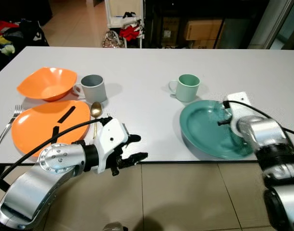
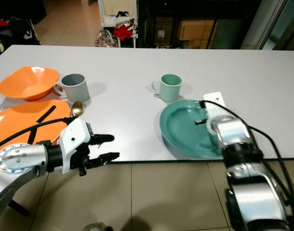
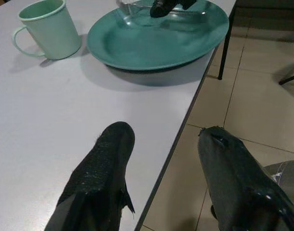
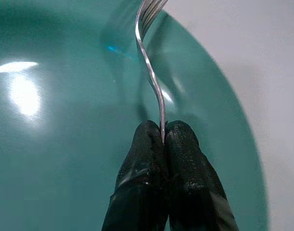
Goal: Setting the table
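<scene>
Right wrist view: the right gripper pinches a fork over the green plate on the worktop. Left gripper spread wide at the worktop's near edge.

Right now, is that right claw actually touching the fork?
Touching. The right wrist view shows the right end effector with its two black fingers pinched shut on the fork handle, above the teal plate.
</scene>
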Available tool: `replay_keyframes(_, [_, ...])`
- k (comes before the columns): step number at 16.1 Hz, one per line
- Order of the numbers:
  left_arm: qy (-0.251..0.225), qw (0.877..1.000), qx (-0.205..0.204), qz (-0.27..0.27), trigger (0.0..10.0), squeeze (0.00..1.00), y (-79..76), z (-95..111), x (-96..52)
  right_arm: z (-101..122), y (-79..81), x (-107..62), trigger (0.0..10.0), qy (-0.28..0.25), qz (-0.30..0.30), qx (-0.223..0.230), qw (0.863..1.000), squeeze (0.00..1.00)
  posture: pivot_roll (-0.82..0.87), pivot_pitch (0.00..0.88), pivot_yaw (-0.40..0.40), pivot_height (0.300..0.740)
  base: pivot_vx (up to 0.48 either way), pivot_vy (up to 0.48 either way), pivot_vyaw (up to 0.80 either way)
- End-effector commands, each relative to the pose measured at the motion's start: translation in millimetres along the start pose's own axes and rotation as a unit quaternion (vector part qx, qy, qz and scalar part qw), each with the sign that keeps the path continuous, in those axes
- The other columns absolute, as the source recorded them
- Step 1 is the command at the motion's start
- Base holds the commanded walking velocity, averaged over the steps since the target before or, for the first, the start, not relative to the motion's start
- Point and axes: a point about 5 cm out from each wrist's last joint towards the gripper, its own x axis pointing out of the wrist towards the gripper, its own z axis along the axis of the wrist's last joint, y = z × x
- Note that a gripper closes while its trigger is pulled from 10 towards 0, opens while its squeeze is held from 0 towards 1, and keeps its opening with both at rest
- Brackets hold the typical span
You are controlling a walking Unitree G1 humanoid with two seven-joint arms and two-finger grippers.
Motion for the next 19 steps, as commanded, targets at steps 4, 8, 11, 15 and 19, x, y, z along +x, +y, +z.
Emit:
replay_keyframes(4, [0.001, 1.000, 0.007, 0.005, 10.0, 0.00, 0.8, 2.9, -0.9, 10.9, -0.2, 1.8, 10.0, -0.004, -0.003, 0.020, 1.000, 0.00, 0.14, 0.000, -0.024, 0.740, 0.000, 0.000, 0.00])
replay_keyframes(8, [0.000, 1.000, 0.006, 0.005, 10.0, 0.00, 0.5, 2.5, 0.4, 7.2, -0.2, 4.4, 10.0, 0.008, -0.003, 0.037, 0.999, 1.00, 0.13, 0.000, -0.021, 0.740, 0.000, 0.000, 0.00])
replay_keyframes(11, [0.002, 1.000, 0.009, 0.011, 10.0, 0.00, 3.8, 1.4, -0.2, 14.2, 0.1, 0.6, 10.0, -0.006, -0.001, 0.042, 0.999, 1.00, 0.13, 0.000, -0.020, 0.740, 0.000, 0.000, 0.00])
replay_keyframes(15, [-0.005, 0.999, 0.024, 0.048, 10.0, 0.00, 16.6, 3.3, -1.2, 47.6, 3.6, -35.2, 10.0, -0.156, 0.064, 0.065, 0.983, 0.64, 0.12, 0.000, -0.019, 0.740, 0.000, 0.000, 0.00])
replay_keyframes(19, [-0.048, 0.989, 0.016, 0.137, 10.0, 0.00, 25.0, 5.5, -3.6, 36.7, 18.2, -95.3, 10.0, -0.329, 0.095, 0.069, 0.937, 0.00, 0.09, 0.000, 0.003, 0.740, 0.000, 0.000, 0.00])
